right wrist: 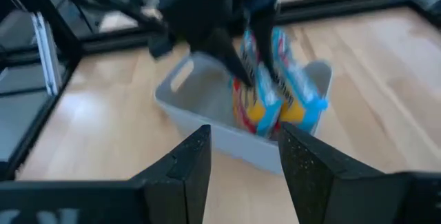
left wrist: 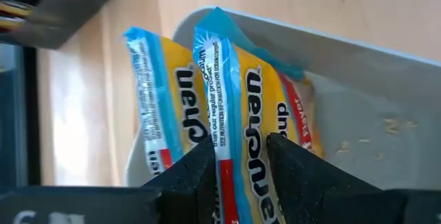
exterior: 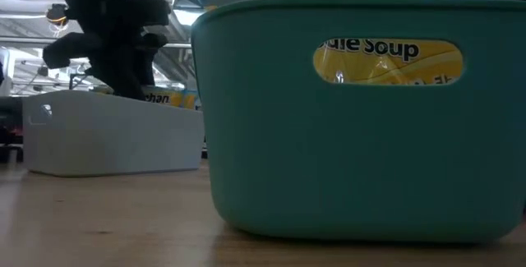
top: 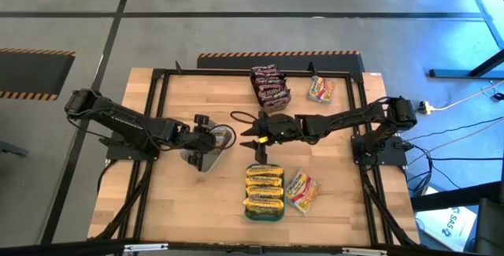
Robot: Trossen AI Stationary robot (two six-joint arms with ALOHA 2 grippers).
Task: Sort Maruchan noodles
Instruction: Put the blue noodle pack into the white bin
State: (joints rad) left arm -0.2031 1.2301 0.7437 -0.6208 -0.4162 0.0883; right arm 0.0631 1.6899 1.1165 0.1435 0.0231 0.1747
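Maruchan noodles lie in several lots on the table (top: 189, 201) in the high view: maroon packets (top: 268, 85) stacked at the far edge's middle, one loose packet (top: 320, 89) towards the far right corner, yellow packets (top: 264, 191) filling the teal tray (top: 250, 213) at the near edge's middle, another loose packet (top: 302, 191) just beside it, while the left gripper (top: 211, 140) hangs over the grey tray (top: 201, 164) left of centre and the right gripper (top: 253, 133) waits at mid-table. Level with the tabletop, the low view adds what the overhead cannot: the teal tray's wall with yellow wrapper showing through its handle slot, and the dark left arm standing in the grey tray beyond. From the left wrist, the fingers (left wrist: 189, 179) stand on either side of an orange-yellow packet (left wrist: 238, 107), a second one leaning just beside it inside the tray. From the right wrist, that arm's own fingers (right wrist: 186, 172) stand parted on nothing, aimed at the grey tray and the packets. These packets look light, crinkly and slippery, with brittle noodles inside, so the stiff end seam or the narrow edges seem the safest hold; a flat squeeze could crack the block.
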